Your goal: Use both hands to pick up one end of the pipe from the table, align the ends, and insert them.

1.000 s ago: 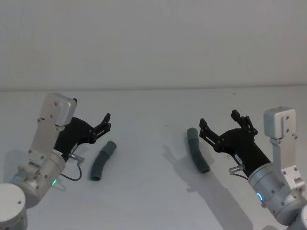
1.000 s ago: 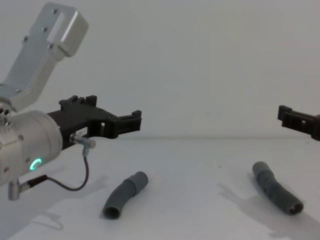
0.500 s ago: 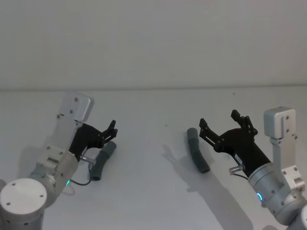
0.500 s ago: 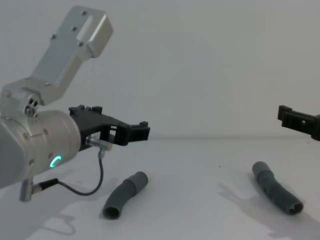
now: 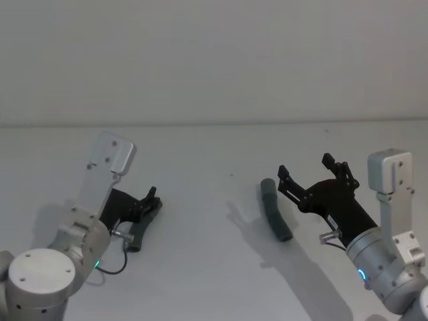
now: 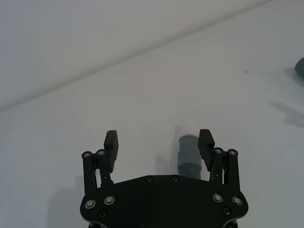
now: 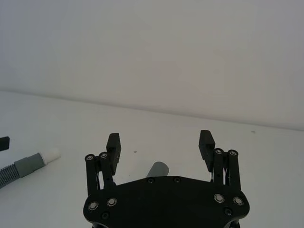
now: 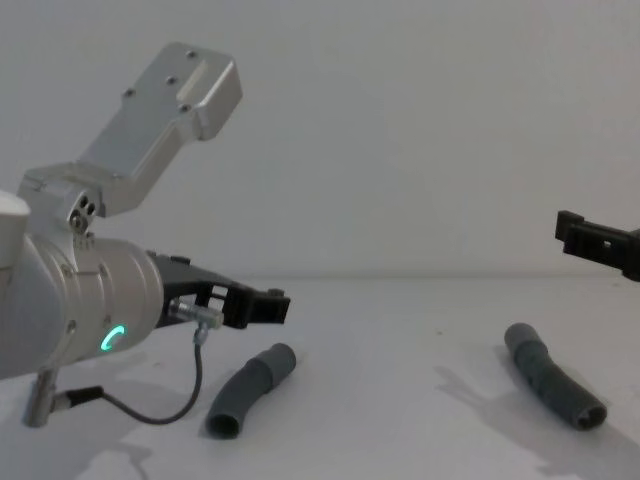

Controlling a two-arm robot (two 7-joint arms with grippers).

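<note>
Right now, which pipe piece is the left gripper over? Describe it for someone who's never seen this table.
Start on the white table and go to its left half, where the left gripper hangs open. The pipe piece just under it is the one: dark grey, curved, ribbed. Unlike the other piece by the right gripper, it ends in a short white tip.

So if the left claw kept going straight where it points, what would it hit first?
Probably the bare table beyond the left pipe piece, which shows between the left gripper's open fingers, close to one of them. How far above it the gripper is remains unclear.
</note>
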